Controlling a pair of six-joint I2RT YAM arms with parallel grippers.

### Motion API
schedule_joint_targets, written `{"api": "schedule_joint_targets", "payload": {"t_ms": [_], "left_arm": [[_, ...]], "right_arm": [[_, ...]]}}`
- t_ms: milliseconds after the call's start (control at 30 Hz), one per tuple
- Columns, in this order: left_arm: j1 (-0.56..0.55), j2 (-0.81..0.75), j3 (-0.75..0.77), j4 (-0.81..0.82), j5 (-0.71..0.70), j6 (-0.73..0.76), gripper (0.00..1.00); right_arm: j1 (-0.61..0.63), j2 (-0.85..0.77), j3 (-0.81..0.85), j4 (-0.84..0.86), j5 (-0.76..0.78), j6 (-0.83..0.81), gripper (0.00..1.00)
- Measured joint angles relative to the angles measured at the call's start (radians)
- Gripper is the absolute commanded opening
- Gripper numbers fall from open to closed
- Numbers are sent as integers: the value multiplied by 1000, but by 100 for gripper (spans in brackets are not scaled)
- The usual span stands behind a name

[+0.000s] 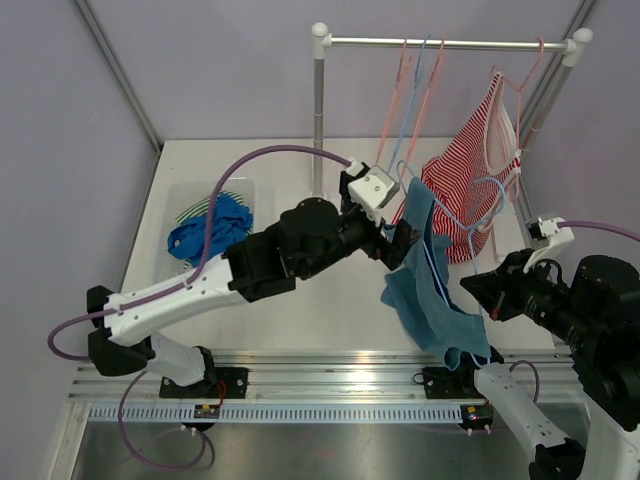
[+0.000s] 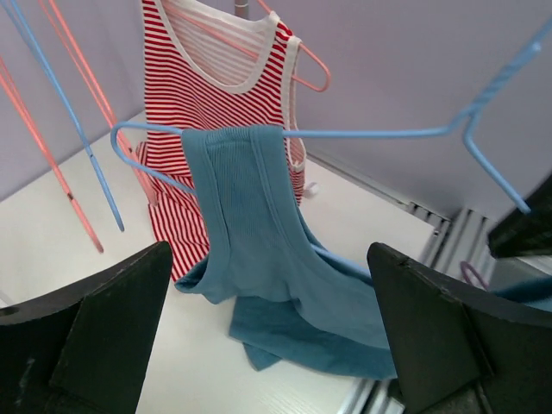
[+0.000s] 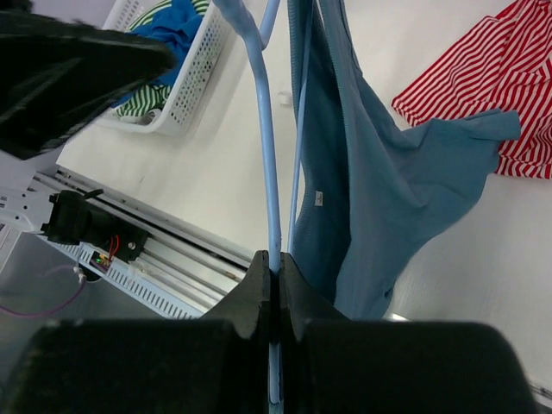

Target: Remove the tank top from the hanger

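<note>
The right jaws are clenched on the wire of the blue hanger [image 3: 269, 172], holding it in the air over the right side of the worktop [image 1: 300, 300]. The blue tank top [image 2: 250, 216] is draped over 1 shoulder of that hanger, and its lower folds hang above the worktop near the front edge. The left jaws stand released (spread wide) just beside the tank top and facing it, without touching the cloth. Behind, a red striped top [image 2: 207, 86] hangs on a pink hanger from the rail [image 1: 450, 43]. A white basket [image 3: 194, 78] of clothes sits at the far left.
</note>
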Motion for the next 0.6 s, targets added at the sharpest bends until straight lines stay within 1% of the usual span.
{"api": "schedule_joint_targets", "payload": {"t_ms": [100,233,267,367,400,433,467,533,600], "left_arm": [[0,88,51,11,-36,36,94],[0,185,95,6,-73,63,83],[0,201,101,3,-76,67,68],[5,230,107,1,-88,74,48],[7,233,107,-2,-92,75,35],[9,234,107,-4,-97,74,31],[11,234,107,-3,-101,77,24],[18,233,107,4,-108,74,8],[26,231,105,6,-113,73,0]], "right_arm": [[0,0,-1,2,-18,1,0],[1,-1,-1,3,-51,4,0],[1,-2,-1,3,-61,4,0],[2,-5,-1,3,-69,4,0],[4,-6,-2,3,-69,4,0],[8,-6,-2,3,-68,4,0],[12,-6,-2,3,-67,4,0],[18,-6,-6,4,-66,4,0],[21,-6,-10,4,-66,4,0]]}}
